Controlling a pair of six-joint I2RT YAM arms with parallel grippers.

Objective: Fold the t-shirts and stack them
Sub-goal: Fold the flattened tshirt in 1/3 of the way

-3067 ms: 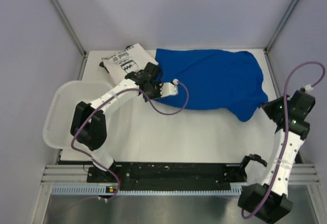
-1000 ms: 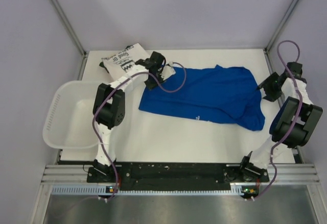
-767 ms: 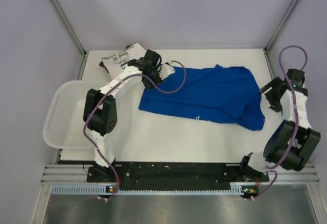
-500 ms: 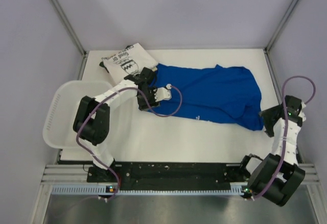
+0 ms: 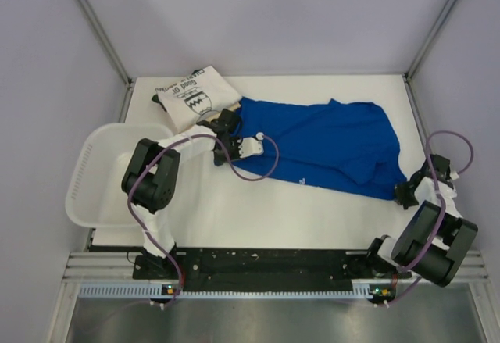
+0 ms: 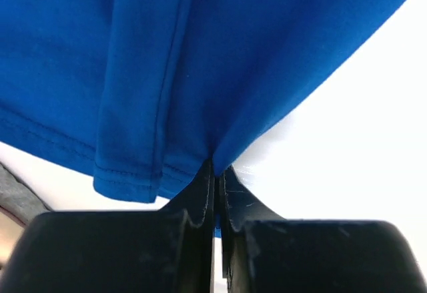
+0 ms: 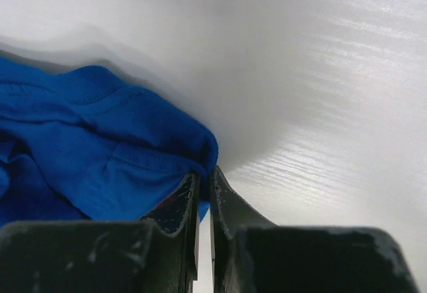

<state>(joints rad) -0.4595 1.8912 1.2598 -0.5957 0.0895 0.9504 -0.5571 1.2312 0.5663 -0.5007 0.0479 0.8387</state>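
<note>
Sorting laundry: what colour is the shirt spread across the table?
The t-shirt is royal blue; top external view shows it best.

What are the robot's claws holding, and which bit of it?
Both hold the blue t-shirt. The left claw pinches a fold by the hem at its left end, and the right claw pinches its near right corner.

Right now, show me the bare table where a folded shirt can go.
Widest free patch: table between the near edge of the blue shirt and the arm bases. A thin strip runs behind it. Crowded left side: white shirt, left end effector, basket.
</note>
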